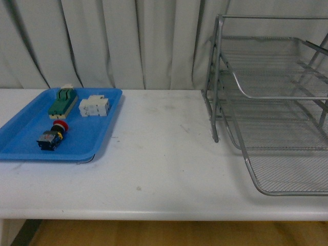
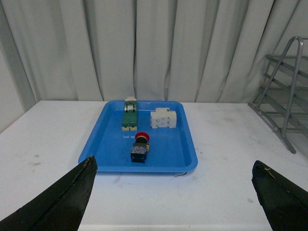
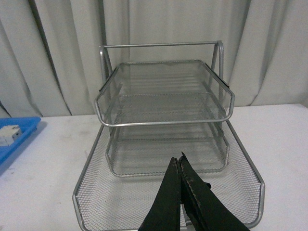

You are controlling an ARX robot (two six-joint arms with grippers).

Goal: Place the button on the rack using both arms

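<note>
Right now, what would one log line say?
button: on tray | rack: no button yet | left gripper: open | right gripper: closing, holding nothing

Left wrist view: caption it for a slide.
Open left gripper faces the red-capped push-button switch lying in a flat blue plastic tray.

The black left gripper (image 2: 174, 163) gapes wide, its two dark tapered fingers (image 2: 62, 202) spread far apart. The black right gripper (image 3: 179, 161) is closing, its fingers (image 3: 168, 197) close together, tips not yet touching, gripping nothing.
</note>
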